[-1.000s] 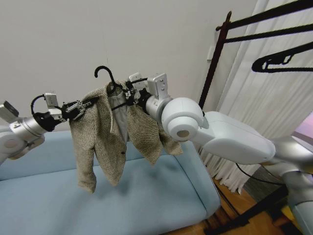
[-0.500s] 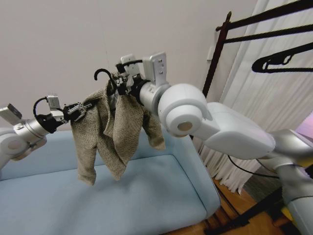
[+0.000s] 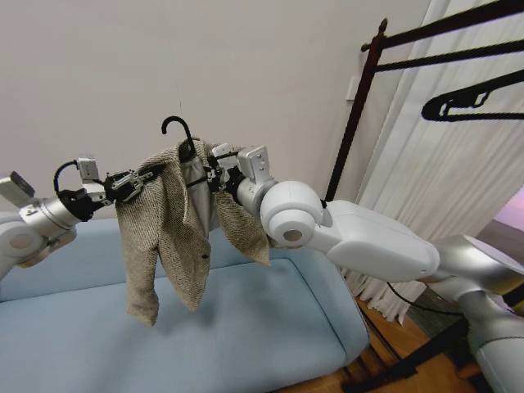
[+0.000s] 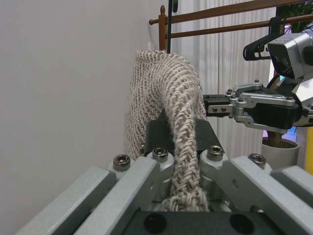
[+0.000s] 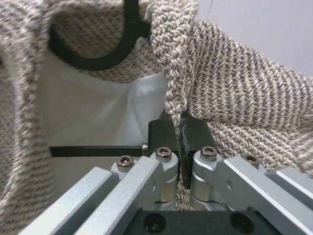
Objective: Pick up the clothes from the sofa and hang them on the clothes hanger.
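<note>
A light-blue sofa (image 3: 246, 344) is stretching below, and a dark clothes rack (image 3: 357, 106) is standing at the right. Left of the rack, above the sofa, a herringbone jacket (image 3: 164, 237) on a black hanger (image 3: 176, 127) is hanging in the air. The left gripper (image 3: 135, 178) is clamping its left-hand shoulder, and the right gripper (image 3: 214, 168) is pinching its right-hand front edge.

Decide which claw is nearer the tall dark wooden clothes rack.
Right. The right claw pinches the beige knitted jacket by the front edge on the side facing the dark wooden rack; the left claw pinches its opposite shoulder, farther away.
</note>
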Available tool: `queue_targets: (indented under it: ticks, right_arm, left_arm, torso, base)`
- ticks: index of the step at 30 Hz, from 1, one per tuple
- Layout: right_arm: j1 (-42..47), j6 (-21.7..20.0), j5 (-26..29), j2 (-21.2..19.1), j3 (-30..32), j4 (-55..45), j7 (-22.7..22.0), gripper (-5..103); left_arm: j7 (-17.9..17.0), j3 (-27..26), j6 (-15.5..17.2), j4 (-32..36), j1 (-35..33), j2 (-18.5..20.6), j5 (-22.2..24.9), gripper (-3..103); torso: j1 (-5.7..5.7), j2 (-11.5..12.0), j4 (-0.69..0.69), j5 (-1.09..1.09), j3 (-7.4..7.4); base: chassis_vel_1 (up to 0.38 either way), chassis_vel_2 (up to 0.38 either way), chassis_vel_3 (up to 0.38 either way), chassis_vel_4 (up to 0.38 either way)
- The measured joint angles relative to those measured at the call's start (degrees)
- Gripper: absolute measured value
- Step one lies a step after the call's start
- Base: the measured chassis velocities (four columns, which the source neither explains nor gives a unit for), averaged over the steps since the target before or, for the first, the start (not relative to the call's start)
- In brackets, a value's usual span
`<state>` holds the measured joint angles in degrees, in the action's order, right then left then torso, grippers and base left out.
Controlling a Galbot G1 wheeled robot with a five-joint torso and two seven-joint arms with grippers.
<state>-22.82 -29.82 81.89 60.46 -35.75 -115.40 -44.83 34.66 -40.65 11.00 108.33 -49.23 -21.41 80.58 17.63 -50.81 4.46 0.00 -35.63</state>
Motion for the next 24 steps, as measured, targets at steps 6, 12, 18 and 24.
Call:
queue_targets:
  ticks: [6, 12, 18, 24]
  right_arm:
    - [0.08, -0.43, -0.10, -0.28, 0.42, -0.28, -0.47, 11]
    - [-1.00, -0.22, 0.44, -1.20, 1.15, 0.06, 0.87, 38]
    - [-4.07, -0.07, 1.69, -3.32, 1.96, 0.27, 2.96, 61]
    - [-6.77, -1.37, 2.60, -8.24, 3.80, 4.98, 18.75, 77]
  left_arm:
    - [0.08, 0.20, -0.05, -0.27, 0.36, -0.01, 0.00, 4]
    - [-0.48, 0.43, -0.66, -0.75, 0.47, -0.72, 0.07, 4]
    - [-0.80, 0.33, -0.67, -0.43, 0.49, -1.33, 0.07, 4]
    - [0.41, -0.13, -0.35, -0.47, 0.45, -1.08, 0.07, 4]
  torso:
    - [0.00, 0.00, 0.01, 0.00, 0.00]
    - [0.00, 0.00, 0.00, 0.00, 0.00]
    - [0.00, 0.00, 0.00, 0.00, 0.00]
    - [0.00, 0.00, -0.01, 0.00, 0.00]
  base:
    - [0.000, 0.000, 0.000, 0.000]
    - [0.000, 0.000, 0.000, 0.000]
    - [0.000, 0.000, 0.000, 0.000]
    - [0.000, 0.000, 0.000, 0.000]
